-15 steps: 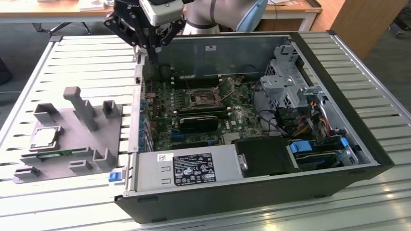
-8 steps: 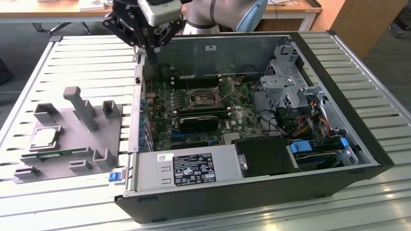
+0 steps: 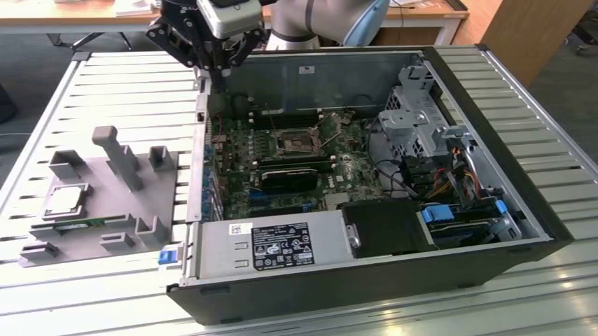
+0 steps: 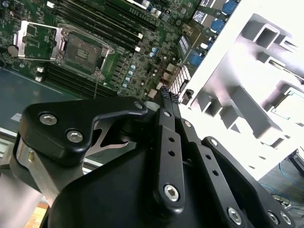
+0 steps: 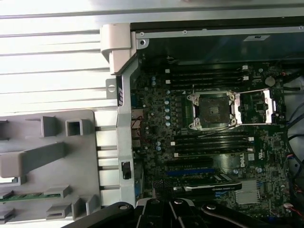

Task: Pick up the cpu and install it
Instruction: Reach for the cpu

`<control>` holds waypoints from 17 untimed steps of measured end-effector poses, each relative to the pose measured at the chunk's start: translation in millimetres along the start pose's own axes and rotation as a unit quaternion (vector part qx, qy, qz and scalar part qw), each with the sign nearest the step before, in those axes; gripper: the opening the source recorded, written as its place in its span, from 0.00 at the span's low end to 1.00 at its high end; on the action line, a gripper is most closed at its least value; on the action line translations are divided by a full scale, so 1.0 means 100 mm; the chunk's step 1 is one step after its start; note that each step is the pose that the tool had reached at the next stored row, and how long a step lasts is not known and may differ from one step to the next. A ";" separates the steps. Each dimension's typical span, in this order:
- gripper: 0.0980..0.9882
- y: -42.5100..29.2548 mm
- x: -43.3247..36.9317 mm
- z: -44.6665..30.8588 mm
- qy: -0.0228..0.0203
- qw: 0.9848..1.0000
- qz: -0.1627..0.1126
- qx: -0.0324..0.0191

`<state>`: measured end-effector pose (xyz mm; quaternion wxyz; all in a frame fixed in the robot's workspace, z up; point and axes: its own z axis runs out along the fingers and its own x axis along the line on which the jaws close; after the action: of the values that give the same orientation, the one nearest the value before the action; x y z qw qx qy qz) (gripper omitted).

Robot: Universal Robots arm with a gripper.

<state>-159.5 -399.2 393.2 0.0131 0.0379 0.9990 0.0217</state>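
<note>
We judge the task barely begun. The cpu (image 3: 67, 200) lies flat in its pocket on the grey fixture tray (image 3: 122, 210) at the exterior view's left, in the lower half of the frame. It sits just above the green memory stick (image 3: 82, 224) and well apart from the gripper (image 3: 217, 68). The gripper hangs at the upper left of that frame, over the far left corner of the open computer case (image 3: 374, 287), between the tray and the motherboard (image 3: 280, 175).

Nothing is picked up and nothing is seated. The cpu socket (image 3: 299, 143) in the middle of the board stands bare, so the way in looks ready. By our reckoning both the pick and the install are left to do.

The exterior view gives us where the chip rests and how far the arm stands from it. The second wrist view settles the tool's state: the two black fingers (image 4: 168, 137) run together to their textured tips, clenched on nothing.

Both wrist views bring the socket close. Its contact field is dark and unfilled, the load plate (image 5: 256, 107) is swung open beside it, and rows of memory slots flank it. The first wrist view also takes in the tray's upright posts, with the memory stick lying among them.
</note>
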 end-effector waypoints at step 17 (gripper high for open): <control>0.01 -0.004 0.059 -0.001 0.000 1.000 0.000 0.000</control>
<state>-165.4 -399.2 393.1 0.0131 0.0379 0.9990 0.0217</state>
